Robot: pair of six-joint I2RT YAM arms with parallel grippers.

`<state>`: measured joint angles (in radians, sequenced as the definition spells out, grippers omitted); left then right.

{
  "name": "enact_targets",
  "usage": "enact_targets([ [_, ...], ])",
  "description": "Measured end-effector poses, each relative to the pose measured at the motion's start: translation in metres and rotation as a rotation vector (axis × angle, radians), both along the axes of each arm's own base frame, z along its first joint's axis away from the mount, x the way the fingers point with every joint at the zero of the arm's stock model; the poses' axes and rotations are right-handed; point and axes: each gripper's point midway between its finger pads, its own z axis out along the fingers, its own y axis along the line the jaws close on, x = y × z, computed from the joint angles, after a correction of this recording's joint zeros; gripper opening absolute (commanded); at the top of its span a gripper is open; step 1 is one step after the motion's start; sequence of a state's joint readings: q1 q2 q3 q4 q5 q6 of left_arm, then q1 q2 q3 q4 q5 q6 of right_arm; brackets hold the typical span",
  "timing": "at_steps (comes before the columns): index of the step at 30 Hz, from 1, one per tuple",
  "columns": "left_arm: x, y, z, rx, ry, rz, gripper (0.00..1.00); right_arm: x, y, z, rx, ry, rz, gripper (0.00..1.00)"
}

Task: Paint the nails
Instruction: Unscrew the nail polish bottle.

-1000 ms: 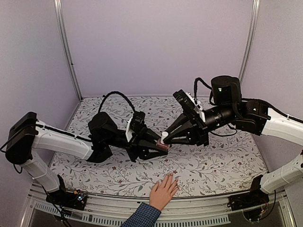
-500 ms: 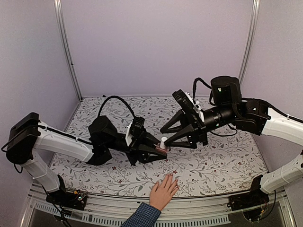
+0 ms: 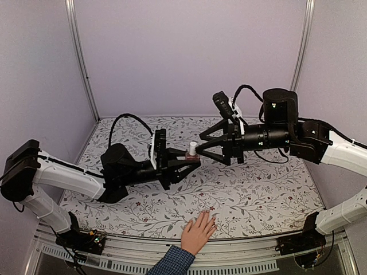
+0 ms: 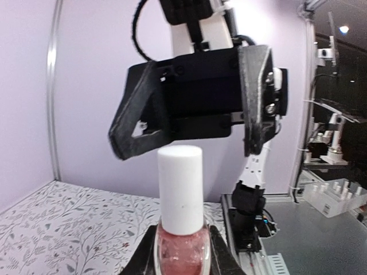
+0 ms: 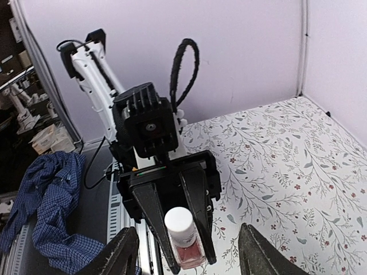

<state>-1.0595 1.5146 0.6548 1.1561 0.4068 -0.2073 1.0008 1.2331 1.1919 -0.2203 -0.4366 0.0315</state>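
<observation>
**Off-centre grab could tip the bottle**

The nails [image 3: 208, 216] tip a hand [image 3: 196, 234] lying flat at the near edge of the table [image 3: 264, 200], well apart from the work above. The polish bottle [image 3: 191, 153] is up in the air, pinched at its pink body by the left gripper [image 3: 186, 159]. The right gripper [image 3: 199, 145] is spread wide, with a tip on either side of the white cap [image 4: 180, 186], clear of it.

If those fingers close off-centre, the bottle may twist in its low grip or slip, spilling polish.

Only the top view shows the hand. The left wrist view shows the bottle upright. The right wrist view shows the cap roughly midway between its own fingers [image 5: 123, 255].
</observation>
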Motion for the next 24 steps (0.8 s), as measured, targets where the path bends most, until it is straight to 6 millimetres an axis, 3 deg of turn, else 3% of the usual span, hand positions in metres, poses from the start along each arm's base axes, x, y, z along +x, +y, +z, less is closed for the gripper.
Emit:
enact_targets([
  [8, 0.043, -0.002, -0.015, 0.047, 0.073, 0.238, 0.0, 0.031, -0.006, -0.004, 0.0, 0.081, -0.202, 0.52],
  [16, 0.056, -0.01, -0.024, 0.089, 0.087, 0.33, 0.0, 0.051, 0.005, -0.023, -0.039, 0.153, -0.29, 0.44],
  [19, 0.058, -0.013, -0.027, 0.103, 0.082, 0.349, 0.0, 0.057, 0.007, -0.033, -0.061, 0.176, -0.317, 0.37],
  [24, 0.06, -0.017, -0.031, 0.133, 0.075, 0.378, 0.0, 0.06, 0.006, -0.04, -0.08, 0.196, -0.341, 0.18],
])
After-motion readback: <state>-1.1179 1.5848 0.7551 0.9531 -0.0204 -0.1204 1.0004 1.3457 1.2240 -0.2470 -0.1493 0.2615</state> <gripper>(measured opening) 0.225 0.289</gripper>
